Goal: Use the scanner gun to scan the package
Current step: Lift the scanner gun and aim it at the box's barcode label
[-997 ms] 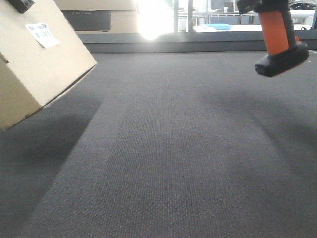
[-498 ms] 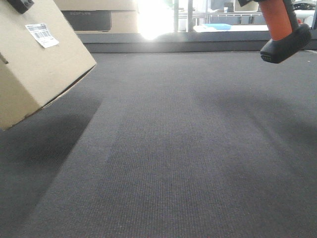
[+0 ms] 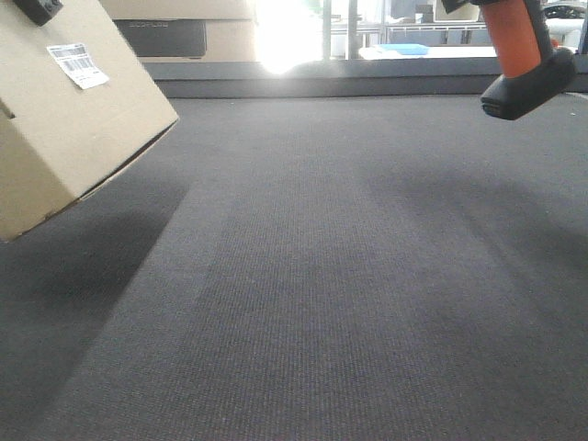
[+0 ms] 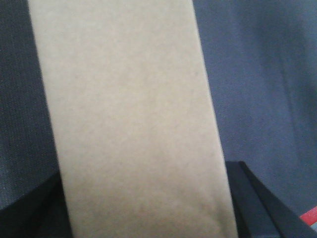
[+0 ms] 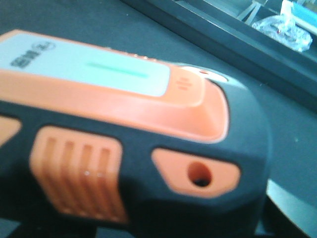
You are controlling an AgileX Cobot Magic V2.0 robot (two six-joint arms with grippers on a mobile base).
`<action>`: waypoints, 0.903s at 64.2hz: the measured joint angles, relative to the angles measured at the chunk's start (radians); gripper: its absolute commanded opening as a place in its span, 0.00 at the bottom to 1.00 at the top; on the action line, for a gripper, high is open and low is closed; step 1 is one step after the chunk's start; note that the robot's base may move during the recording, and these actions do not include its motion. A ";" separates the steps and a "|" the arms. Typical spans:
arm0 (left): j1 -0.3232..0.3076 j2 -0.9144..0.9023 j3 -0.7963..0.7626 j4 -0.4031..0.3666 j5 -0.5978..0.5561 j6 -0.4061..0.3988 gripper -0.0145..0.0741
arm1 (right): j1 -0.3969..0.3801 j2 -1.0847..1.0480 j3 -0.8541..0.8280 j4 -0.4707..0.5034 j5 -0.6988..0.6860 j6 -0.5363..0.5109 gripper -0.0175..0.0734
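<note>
The package [image 3: 64, 119], a tan cardboard box, hangs tilted above the dark grey table at the left, its white barcode sticker [image 3: 78, 64] facing up and to the right. My left gripper [image 4: 143, 208] is shut on the package [image 4: 129, 114], with black fingers [image 4: 255, 206] pressed to its sides. At the top right hangs the scanner gun [image 3: 522, 55], clear of the table, orange handle down to a black foot [image 3: 531, 84]. Its black and orange head [image 5: 133, 129] fills the right wrist view and hides my right gripper, which holds it.
A wider tan box with a dark grey panel [image 3: 175, 35] stands at the back left. A raised dark ledge [image 3: 367, 78] runs along the table's far edge. Strong glare [image 3: 285, 37] shines behind it. Crumpled clear plastic [image 5: 285, 25] lies beyond the ledge.
The scanner gun has risen and shifted slightly right since a second ago, then held nearly still. The package has not moved.
</note>
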 measured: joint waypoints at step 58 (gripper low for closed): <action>0.000 0.000 0.000 0.002 0.000 0.000 0.04 | 0.000 -0.029 0.254 0.431 -0.342 0.035 0.02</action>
